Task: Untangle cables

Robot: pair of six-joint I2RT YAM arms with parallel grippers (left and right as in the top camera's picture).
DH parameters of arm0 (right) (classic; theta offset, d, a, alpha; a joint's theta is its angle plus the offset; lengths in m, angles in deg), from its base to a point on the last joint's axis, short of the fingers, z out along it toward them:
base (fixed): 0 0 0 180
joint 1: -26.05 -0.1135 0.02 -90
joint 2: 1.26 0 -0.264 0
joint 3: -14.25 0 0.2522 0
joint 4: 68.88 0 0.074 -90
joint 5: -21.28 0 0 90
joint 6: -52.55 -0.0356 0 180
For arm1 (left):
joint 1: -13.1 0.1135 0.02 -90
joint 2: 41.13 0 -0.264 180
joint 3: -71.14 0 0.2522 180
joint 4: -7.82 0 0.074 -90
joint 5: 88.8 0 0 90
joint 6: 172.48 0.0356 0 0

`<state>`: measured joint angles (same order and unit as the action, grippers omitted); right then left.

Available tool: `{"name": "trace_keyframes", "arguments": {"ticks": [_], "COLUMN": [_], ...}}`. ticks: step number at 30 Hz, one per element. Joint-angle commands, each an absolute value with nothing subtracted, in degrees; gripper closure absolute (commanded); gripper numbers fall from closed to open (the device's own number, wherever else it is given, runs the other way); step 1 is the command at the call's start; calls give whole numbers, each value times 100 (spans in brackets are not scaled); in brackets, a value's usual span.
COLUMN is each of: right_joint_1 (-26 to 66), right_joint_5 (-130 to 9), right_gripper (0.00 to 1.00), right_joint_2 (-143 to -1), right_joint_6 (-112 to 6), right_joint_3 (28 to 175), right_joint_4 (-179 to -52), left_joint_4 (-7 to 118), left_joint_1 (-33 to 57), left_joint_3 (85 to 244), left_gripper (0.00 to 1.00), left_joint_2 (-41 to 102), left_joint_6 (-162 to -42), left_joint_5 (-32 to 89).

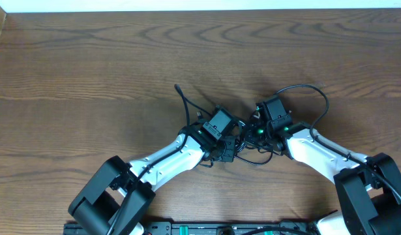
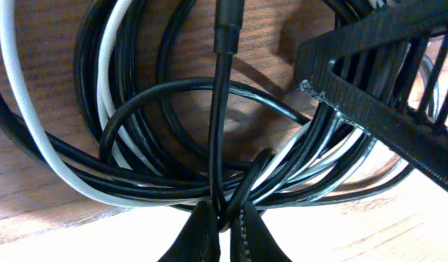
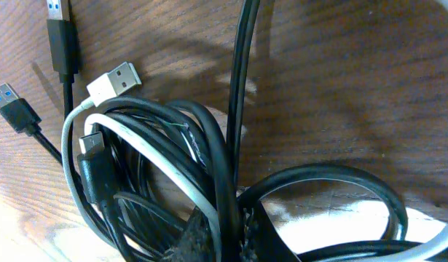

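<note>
On the left wrist feed, the left gripper [image 2: 224, 231] has its fingertips [image 2: 202, 236] pinched nearly together on a black cable [image 2: 221, 131] that runs straight away from them toward the far side. Around that strand the cables [image 2: 89, 73] lie coiled in loose loops on the wood. A white cable [image 2: 8, 36] sweeps round the left of the coil and passes under the black ones near the fingers. A black ribbed part of the other arm cuts across the upper right of this view.

On the right wrist feed, the right gripper [image 3: 225, 236] is also closed tight, with another black cable [image 3: 240, 94] clamped between its fingertips [image 3: 198, 236] and rising to the far edge. To its left, the white cable ends in a white plug [image 3: 114, 78], with two black plugs [image 3: 16, 109] lying apart on the wood beyond it.

From overhead, both grippers meet nose to nose over the tangle, a little right of the middle of the table [image 1: 89, 65]. One black loop [image 1: 326, 101] bulges out to the right.
</note>
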<state>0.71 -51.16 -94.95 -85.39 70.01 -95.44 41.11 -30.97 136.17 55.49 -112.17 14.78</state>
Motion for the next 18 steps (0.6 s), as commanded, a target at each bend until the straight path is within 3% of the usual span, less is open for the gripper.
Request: {"name": "trace_keyframes", "arguments": {"ticks": [1, 5, 9, 10, 12, 18], "right_joint_1": [89, 158, 478, 569, 733, 915], "right_joint_5": [-5118, -4648, -3868, -3780, -3774, -4025], "right_gripper": [99, 98, 88, 88, 99, 99], "right_joint_2": [-9530, -9517, -9322, -9242, -9097, -9036], "right_joint_6": [-8434, -7824, -7247, -7136, -7055, -6950], "right_joint_3": [7021, 7023, 7029, 7029, 7029, 7029], "right_joint_4": [-9570, -9570, -9590, -9644, -9837, -10208], "left_joint_4": [4231, 4428, 4677, 4718, 4731, 4528], "left_joint_1": [-3095, -3060, -2826, -2739, -2522, -1810], "left_joint_3": [13527, 13529, 13534, 13534, 13534, 13534], "left_gripper": [93, 93, 93, 93, 92, 93], "left_joint_2": [5389, 4793, 4314, 4240, 4168, 4211], "left_joint_6": [-10786, -10773, -10843, -10843, -10839, -10332], "left_joint_5": [1360, 1358, 1644, 1880, 2595, 5108]}}
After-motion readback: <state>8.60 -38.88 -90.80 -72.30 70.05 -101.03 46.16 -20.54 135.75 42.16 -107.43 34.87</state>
